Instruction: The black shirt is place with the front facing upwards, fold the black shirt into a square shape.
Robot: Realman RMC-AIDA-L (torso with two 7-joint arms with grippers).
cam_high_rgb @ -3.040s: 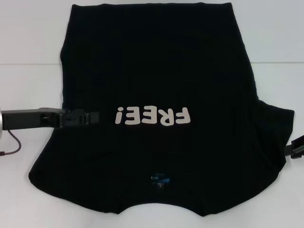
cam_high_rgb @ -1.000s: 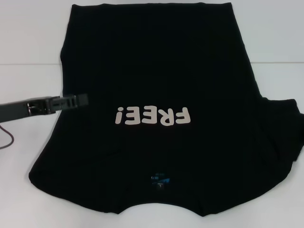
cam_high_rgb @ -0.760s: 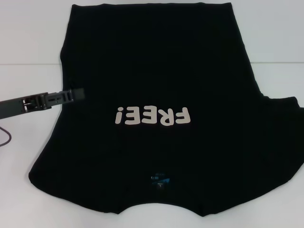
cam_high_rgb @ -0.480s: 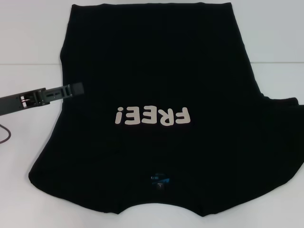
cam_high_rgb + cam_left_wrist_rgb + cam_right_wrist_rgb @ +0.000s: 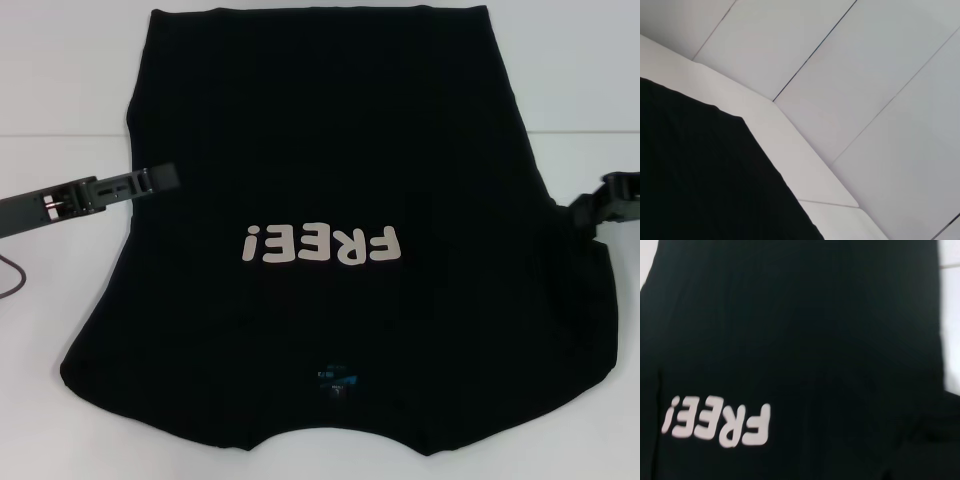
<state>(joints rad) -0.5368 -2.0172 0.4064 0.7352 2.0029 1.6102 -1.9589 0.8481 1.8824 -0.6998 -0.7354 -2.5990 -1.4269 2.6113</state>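
The black shirt (image 5: pixel 330 150) lies flat and fills most of the head view, front up. Its white "FREE!" print (image 5: pixel 320 243) reads upside down, and the blue neck label (image 5: pixel 338 378) is near the front edge. My left gripper (image 5: pixel 165 178) hovers at the shirt's left edge, level with a spot just beyond the print. At the right edge my right gripper (image 5: pixel 608 195) sits by the upper edge of the right sleeve (image 5: pixel 595 300). The right wrist view shows the print (image 5: pixel 720 422) on the shirt (image 5: pixel 800 330). One corner of the shirt (image 5: pixel 700 175) fills part of the left wrist view.
The shirt rests on a white table (image 5: pixel 60 100), with bare white surface to the left and right of it. A thin dark cable (image 5: pixel 10 275) curls at the far left edge. White wall panels (image 5: pixel 865 75) stand behind the table.
My left gripper has risen a little at the shirt's left edge. My right gripper left the view, then came back in by the right sleeve.
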